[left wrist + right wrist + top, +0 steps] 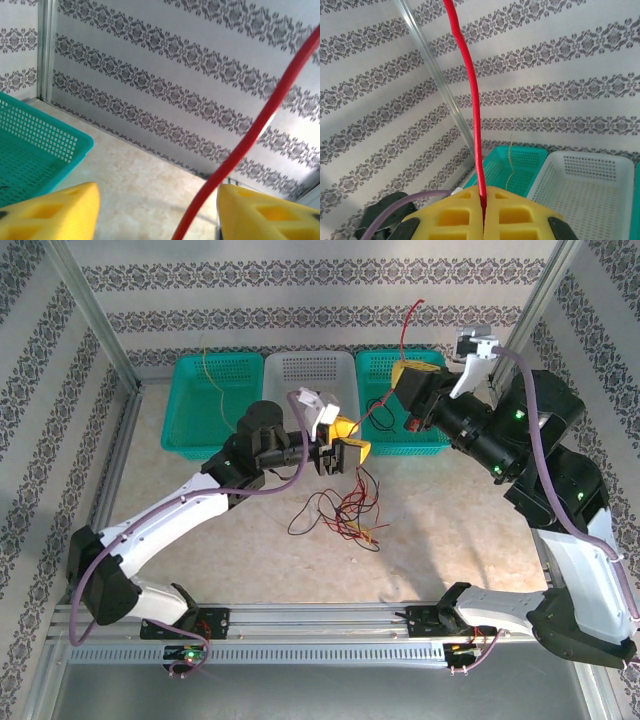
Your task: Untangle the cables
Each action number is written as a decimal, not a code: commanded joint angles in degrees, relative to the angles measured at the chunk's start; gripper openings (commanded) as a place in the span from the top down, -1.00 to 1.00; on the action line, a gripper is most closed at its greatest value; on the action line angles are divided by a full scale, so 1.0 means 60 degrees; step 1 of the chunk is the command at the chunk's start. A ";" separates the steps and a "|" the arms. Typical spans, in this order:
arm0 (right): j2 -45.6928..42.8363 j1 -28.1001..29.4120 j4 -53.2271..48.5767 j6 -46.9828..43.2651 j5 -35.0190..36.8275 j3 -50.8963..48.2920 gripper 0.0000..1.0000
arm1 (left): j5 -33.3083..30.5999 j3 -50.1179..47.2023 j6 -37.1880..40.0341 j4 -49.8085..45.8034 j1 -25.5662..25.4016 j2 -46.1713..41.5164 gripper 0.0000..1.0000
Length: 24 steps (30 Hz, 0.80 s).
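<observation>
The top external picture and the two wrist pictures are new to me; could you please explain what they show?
The top view looks down on two robot arms bolted to a table. Each wrist picture comes from a camera looking along that arm's yellow fingers. The right gripper is pinched shut on a red cable; the left gripper stands open, that cable passing between its fingers. A tangle of red and black cables lies on the table, and a yellow cable sits in a teal basket.
</observation>
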 commanded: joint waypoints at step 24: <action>-0.2146 -0.1461 0.1697 0.2300 -0.1751 -0.6961 -0.02 | -0.2859 -0.0304 -0.2609 0.0623 -0.0203 -0.0669 1.00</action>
